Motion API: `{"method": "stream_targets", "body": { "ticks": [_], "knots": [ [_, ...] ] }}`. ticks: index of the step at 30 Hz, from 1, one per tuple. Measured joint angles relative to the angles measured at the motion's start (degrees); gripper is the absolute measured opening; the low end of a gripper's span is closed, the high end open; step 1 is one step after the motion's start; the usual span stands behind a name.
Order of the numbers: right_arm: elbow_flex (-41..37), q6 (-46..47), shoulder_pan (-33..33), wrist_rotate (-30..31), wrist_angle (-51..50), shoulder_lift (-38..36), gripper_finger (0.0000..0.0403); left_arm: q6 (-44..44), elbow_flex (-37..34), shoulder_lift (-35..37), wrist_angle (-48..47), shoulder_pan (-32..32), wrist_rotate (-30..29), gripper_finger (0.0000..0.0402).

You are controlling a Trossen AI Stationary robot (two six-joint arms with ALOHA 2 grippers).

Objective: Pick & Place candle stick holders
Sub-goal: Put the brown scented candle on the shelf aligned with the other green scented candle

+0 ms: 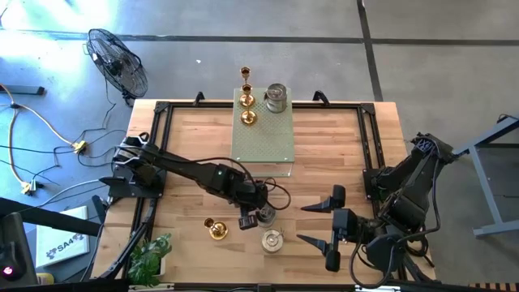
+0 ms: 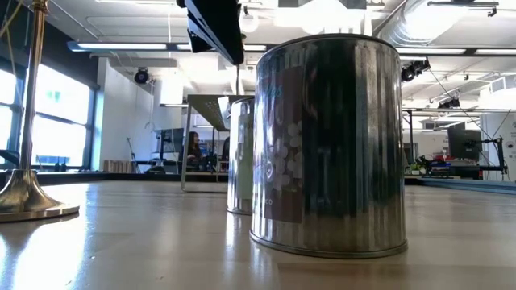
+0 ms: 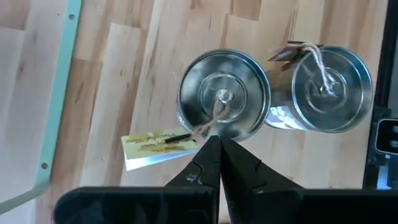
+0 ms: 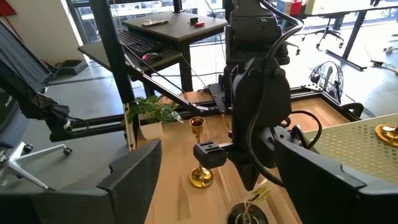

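On my left tool (image 3: 219, 144), I have the fingers fully together over the silver holder (image 3: 224, 102), holding nothing, clear of the twine of its paper tag (image 3: 152, 144) and the metal body. That is the risk as I judge it: twine is a weak hold, so a lift could let the holder swing, slip free, or tip into the second silver holder (image 3: 329, 87) standing just beside it. A gold holder (image 1: 216, 229) stands near on the bench (image 1: 340, 162), and a sideways sweep could knock it over.

My right tool (image 1: 323, 224) waits beside them, fingers spread wide and holding nothing; it sits near enough that my left tool could strike it.

Farther out, the pale green perforated box (image 1: 263, 134) carries two gold holders (image 1: 246, 109) and a third silver holder (image 1: 276, 98), so free room there is narrowing. A potted plant (image 1: 151, 255) sits at the bench corner, and a fan (image 1: 117, 63) stands on the floor, clear of my path.
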State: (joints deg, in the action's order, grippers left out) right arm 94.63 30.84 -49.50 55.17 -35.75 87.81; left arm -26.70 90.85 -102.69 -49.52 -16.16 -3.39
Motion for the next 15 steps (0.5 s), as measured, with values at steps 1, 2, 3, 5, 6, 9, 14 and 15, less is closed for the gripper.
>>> {"method": "stream_targets", "body": {
  "ticks": [1, 2, 3, 5, 6, 9, 14, 15],
  "knots": [
    [0.0, -0.01, 0.01, 0.0, 0.0, 0.0, 0.0307, 0.26, 0.0, 0.0, 0.0, 0.01, 0.0, 0.0001],
    [0.0, -0.01, 0.0, -0.01, 0.0, 0.0, 0.0307, 0.57, 0.0, 0.0, 0.03, 0.02, -0.16, 0.0001],
    [0.0, -0.01, 0.0, 0.01, -0.02, 0.0, 0.0307, 0.83, 0.0, 0.0, 0.07, 0.0, -0.44, 0.0001],
    [0.0, -0.14, 0.0, 0.01, -0.02, 0.0, 0.0307, 0.93, 0.0, 0.0, 0.23, 0.0, -1.57, 0.0001],
    [0.0, -0.23, 0.0, 0.03, -0.02, 0.0, 0.0307, 0.95, 0.0, 0.0, 0.32, 0.0, -1.97, 0.0001],
    [0.0, -0.23, 0.0, 0.07, -0.2, 0.0, 0.0307, 0.96, 0.0, 0.0, 0.32, 0.0, -2.16, 0.0001],
    [0.0, -0.23, 0.02, 0.19, -0.42, 0.0, 0.0307, 3.77, 0.0, 0.0, 0.43, 0.02, 0.59, 0.0001],
    [0.0, -0.23, 0.02, 0.33, -0.42, 0.0, 0.0307, 4.31, 0.0, 0.0, 0.71, 0.0, 1.82, 0.0001]
  ]
}}
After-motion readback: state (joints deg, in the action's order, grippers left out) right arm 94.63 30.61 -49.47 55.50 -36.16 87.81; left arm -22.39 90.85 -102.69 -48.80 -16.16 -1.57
